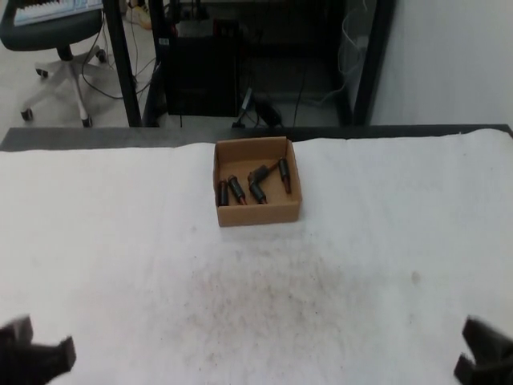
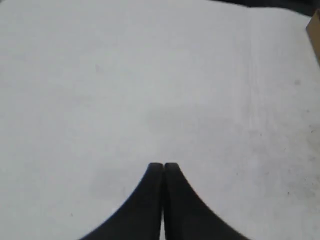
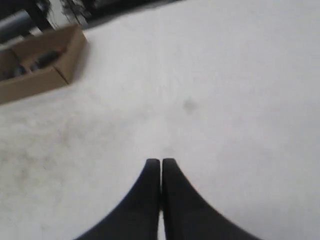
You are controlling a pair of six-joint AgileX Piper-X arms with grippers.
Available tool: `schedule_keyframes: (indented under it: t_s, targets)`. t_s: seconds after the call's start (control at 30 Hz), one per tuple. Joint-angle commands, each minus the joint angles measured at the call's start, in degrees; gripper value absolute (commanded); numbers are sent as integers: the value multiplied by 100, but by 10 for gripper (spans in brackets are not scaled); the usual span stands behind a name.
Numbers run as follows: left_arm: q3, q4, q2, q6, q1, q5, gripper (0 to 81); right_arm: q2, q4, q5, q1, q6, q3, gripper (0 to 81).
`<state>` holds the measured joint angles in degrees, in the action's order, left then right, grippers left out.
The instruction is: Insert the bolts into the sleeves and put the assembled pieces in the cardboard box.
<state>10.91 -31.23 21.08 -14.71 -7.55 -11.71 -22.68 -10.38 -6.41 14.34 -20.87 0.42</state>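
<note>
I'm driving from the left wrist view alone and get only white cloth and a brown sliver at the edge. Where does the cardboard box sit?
Observer: The cardboard box sits on the white cloth midway across the bench, towards its far edge.
Operator: Is anything in it yet?
Observer: Several dark pieces lie on its floor. I can't give an exact count.
Operator: And the other arm?
Observer: The right gripper is shut, over bare cloth near the bench's near right corner, well apart from the box.
</note>
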Motion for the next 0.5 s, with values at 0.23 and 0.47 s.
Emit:
schedule_keyframes:
  t_s: [0.23, 0.47]
  targets:
    - [-445, -192, -63, -203, -1, 673, 3, 51, -872, -570, -24, -17, -42, 8]
    - [-480, -431, -63, -498, -1, 815, 3, 51, -884, -570, -24, -17, -42, 8]
